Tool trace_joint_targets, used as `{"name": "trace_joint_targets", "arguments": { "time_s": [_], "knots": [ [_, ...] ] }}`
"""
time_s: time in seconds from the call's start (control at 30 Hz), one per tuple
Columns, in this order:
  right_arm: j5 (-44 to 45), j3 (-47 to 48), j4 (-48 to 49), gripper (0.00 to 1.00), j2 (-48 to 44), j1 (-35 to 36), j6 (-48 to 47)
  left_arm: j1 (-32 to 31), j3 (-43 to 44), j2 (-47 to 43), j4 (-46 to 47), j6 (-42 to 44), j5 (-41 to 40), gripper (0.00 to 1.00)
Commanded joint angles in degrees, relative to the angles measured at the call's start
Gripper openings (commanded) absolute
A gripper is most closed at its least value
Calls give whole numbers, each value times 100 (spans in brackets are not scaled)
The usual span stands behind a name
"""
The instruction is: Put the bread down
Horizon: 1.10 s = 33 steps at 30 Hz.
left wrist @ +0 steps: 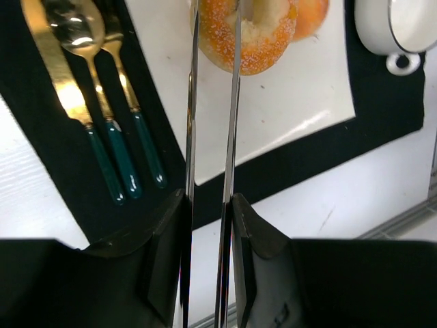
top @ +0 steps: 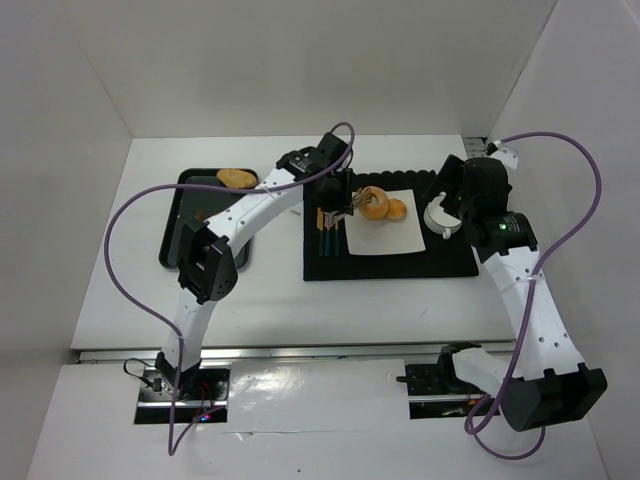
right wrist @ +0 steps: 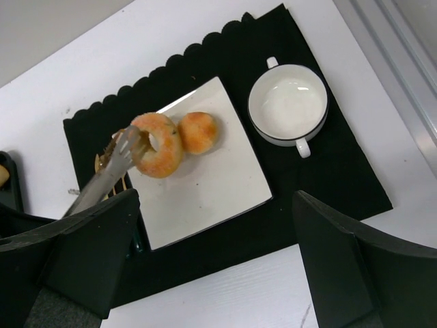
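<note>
Diagonally, left arm (top: 255, 208), tongs (left wrist: 232, 123) over plate (top: 395, 238).

The white table (top: 300, 310) stands inside a plain white enclosure: left wall (top: 50, 150), back wall (top: 300, 60), right wall (top: 585, 90). A metal rail (top: 300, 352) runs along the near table edge. The glossy white panel (top: 320, 400) in front of it reflects soft, even light.

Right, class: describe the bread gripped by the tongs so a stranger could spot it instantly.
Find the black placemat, then the white square plate on it. At the plate's far-left corner is a speckled ring; unlike the round bun beside it, it has a hole.
</note>
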Motion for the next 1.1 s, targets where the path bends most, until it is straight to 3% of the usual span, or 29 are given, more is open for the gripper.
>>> {"name": "trace_joint_targets", "arguments": {
  "time_s": [0.0,0.13,0.33,0.4,0.43,0.57,0.73,0.9,1.07],
  "knots": [
    [123,185,-74,100,47,-43,-186,91,-15,-280,121,-206,-359,7],
    [122,132,-21,100,100,-43,-186,327,-490,-562,279,-153,-141,9],
    [17,79,-21,100,100,-96,-186,398,-236,-255,147,31,88,9],
    [17,79,31,100,100,-96,-186,345,-235,-254,147,31,88,15],
    [17,79,32,100,100,-96,-186,345,-235,-254,147,31,88,27],
    [-89,79,32,100,100,-96,-186,284,-183,-306,95,31,88,52],
    [-194,79,32,100,152,-96,-186,284,-130,-570,33,31,88,68],
    [-246,18,32,100,152,-96,-186,284,169,-781,-256,154,-209,69],
    [-308,-35,85,100,100,-96,-186,284,-277,-1422,-318,470,-1141,59]
  ]
}}
